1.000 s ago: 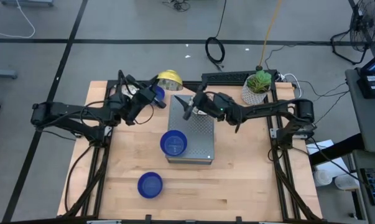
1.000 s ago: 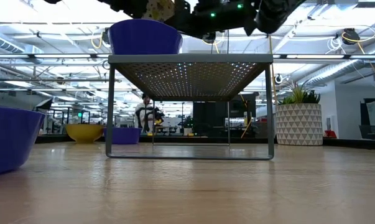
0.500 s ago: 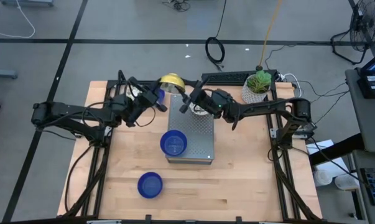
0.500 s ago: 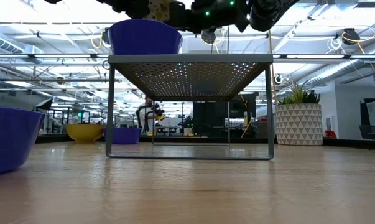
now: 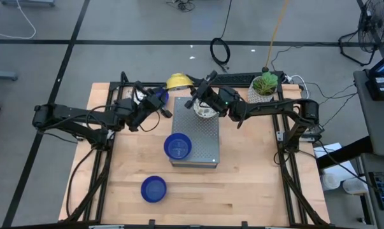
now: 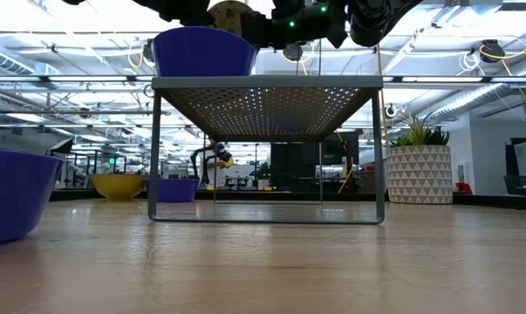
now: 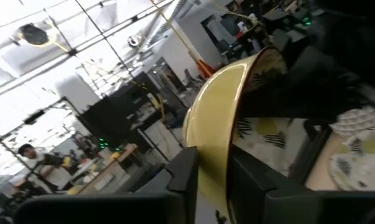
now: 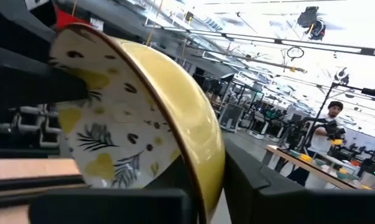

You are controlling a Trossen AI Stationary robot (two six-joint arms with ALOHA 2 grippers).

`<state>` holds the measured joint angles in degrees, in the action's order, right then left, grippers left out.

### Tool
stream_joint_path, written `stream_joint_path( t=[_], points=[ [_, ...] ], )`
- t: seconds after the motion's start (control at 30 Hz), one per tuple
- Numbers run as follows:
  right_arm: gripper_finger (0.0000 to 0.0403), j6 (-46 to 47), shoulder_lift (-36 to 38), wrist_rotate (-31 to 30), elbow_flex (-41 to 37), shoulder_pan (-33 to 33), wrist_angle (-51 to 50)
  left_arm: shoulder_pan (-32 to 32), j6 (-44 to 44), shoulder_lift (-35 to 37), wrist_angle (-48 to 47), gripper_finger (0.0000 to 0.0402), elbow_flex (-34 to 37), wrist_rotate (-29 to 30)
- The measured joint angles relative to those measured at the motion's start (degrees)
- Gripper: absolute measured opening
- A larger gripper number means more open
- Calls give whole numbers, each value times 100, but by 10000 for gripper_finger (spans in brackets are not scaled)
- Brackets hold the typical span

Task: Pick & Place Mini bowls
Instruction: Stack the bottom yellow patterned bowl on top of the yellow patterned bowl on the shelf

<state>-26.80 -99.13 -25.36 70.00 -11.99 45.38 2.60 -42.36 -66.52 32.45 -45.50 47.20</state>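
Two pincers meeting at the far edge of the bench (image 5: 242, 184), above the far end of a perforated metal rack (image 5: 204, 137). Yellow-outside patterned mini bowl (image 5: 177, 81) tilted on edge between them. Right pincer (image 5: 195, 102) pinching its rim. Left pincer (image 5: 158, 100) straddling the rim, slightly spread. Blue bowl (image 5: 177, 145) on the rack; another blue bowl (image 5: 153, 189) on the near bench.

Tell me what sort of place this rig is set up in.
Likely a large open robotics lab or workshop: exposed ceiling ducts and pipes, rows of workbenches with a person standing at one, and loose black cables on the taped grey floor.
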Motion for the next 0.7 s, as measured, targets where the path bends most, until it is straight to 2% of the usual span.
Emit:
stream_joint_path(
  t=[0.13, 0.3, 0.57, 0.7],
  points=[
    [17, -134, 32, 35, -10, -39, -217, -74, 390, 15, -373, 110, 0, -195],
    [17, -287, 251, 290, -28, -32, -725, -227, 509, 24, -703, 141, -2, -584],
    [17, -232, 857, 613, -26, -152, -1787, -530, 519, 33, -446, 165, -15, -782],
    [17, -266, 1224, 616, -19, -219, -2161, -668, 103, 35, -340, 169, -15, -792]
  ],
)
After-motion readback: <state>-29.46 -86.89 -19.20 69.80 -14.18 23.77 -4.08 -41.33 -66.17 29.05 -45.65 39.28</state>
